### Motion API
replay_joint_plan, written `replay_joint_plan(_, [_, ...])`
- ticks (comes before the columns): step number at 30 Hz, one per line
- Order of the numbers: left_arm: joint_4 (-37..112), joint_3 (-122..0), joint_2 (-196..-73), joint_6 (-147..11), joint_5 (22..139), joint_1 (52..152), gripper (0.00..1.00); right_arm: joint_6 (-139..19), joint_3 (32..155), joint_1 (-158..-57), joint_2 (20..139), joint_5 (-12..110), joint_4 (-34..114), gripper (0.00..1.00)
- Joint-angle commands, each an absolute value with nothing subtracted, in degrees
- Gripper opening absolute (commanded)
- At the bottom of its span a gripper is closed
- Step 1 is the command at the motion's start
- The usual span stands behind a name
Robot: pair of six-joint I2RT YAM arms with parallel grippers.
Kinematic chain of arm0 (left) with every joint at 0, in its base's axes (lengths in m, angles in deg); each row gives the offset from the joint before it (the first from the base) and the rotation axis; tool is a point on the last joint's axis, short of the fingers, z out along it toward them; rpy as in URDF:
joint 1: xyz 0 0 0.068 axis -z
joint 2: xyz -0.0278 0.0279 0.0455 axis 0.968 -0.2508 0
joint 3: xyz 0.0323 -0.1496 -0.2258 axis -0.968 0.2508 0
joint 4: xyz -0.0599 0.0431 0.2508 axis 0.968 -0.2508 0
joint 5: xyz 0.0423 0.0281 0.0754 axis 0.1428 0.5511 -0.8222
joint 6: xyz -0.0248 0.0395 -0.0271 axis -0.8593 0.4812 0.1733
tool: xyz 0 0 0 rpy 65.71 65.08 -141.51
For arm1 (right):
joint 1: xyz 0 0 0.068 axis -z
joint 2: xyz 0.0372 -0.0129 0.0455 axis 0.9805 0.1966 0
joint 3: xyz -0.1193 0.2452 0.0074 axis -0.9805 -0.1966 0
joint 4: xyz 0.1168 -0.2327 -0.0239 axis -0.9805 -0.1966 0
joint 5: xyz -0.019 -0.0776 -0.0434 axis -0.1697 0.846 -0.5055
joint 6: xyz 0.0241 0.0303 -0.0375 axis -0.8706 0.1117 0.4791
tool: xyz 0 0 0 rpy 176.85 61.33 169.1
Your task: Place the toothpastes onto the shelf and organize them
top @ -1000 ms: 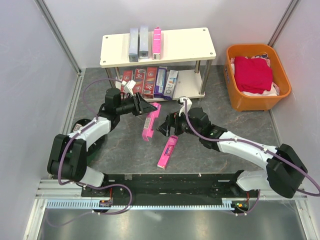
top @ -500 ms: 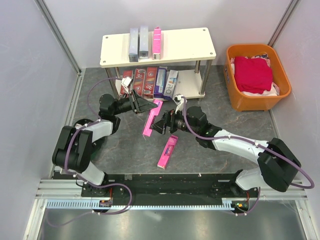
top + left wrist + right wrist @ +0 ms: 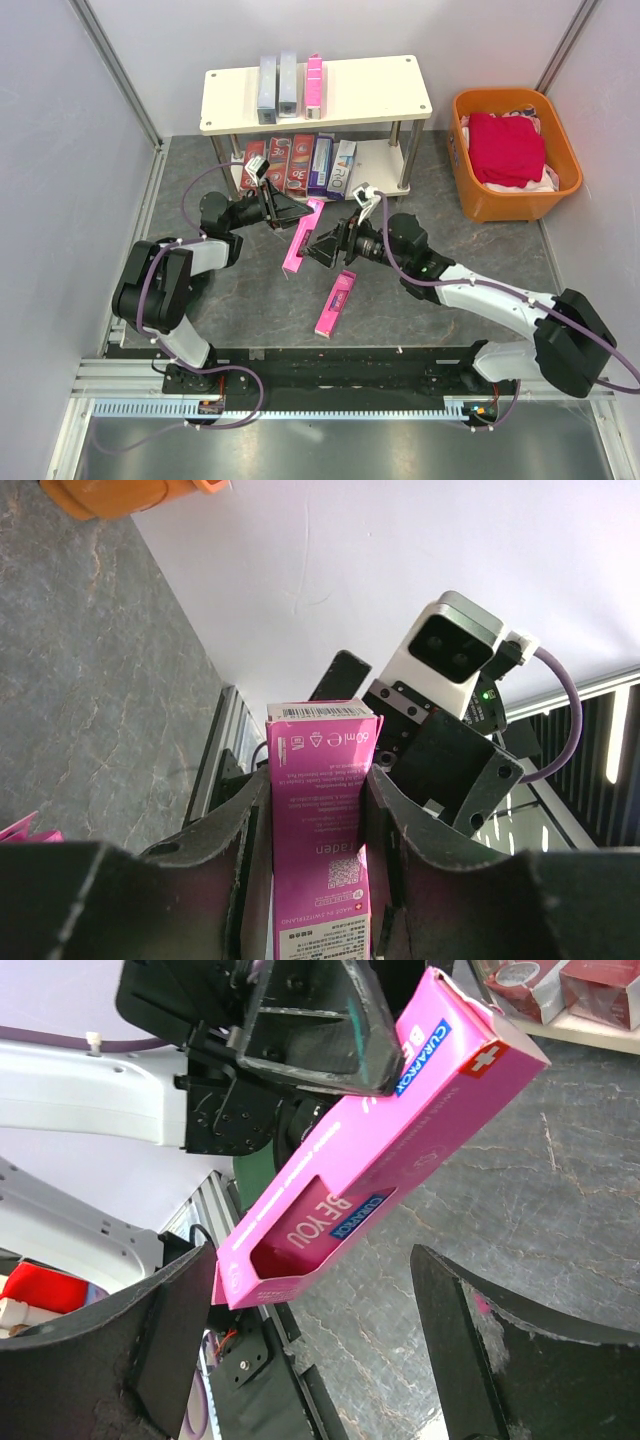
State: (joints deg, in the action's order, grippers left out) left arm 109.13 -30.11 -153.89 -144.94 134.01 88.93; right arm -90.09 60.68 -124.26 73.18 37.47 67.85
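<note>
handover step: just in front of the shelf, the left gripper clamps a pink toothpaste carton. the right gripper, jaws apart, brackets the end farther from the shelf. next it probably needs to close before the left lets go.

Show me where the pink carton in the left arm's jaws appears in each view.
Top external: pink carton at centre, slanting, just before the shelf.
Left wrist: carton at bottom centre, pointing upward.
Right wrist: carton diagonal across the middle.
Shared landmark: the grey table.

Tilted pink carton aloft, shelf part-filled
</note>
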Motion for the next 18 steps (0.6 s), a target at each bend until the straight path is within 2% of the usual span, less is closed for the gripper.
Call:
replay_joint_plan(1, [129.42,-30.39,-153.29,-147.85,134.59,88.48,0.31,-88.71,59.62,-124.36,70.65,37.37,70.31,0.87])
replay_joint_plan(13, [129.42,-30.21,-151.97,-148.12,134.94,88.57,0.31,-94.51,63.39,-124.36,79.60,34.57,79.35,0.86])
replay_joint_plan(16, [129.42,-29.95,-151.79,-148.03,134.94,88.57,0.31,-95.48,65.41,-124.45,82.15,33.95,80.06,0.80])
replay_joint_plan(18, [129.33,-29.95,-151.53,-148.03,134.85,88.57,0.31,-96.44,66.03,-124.36,82.86,33.95,80.59,0.73])
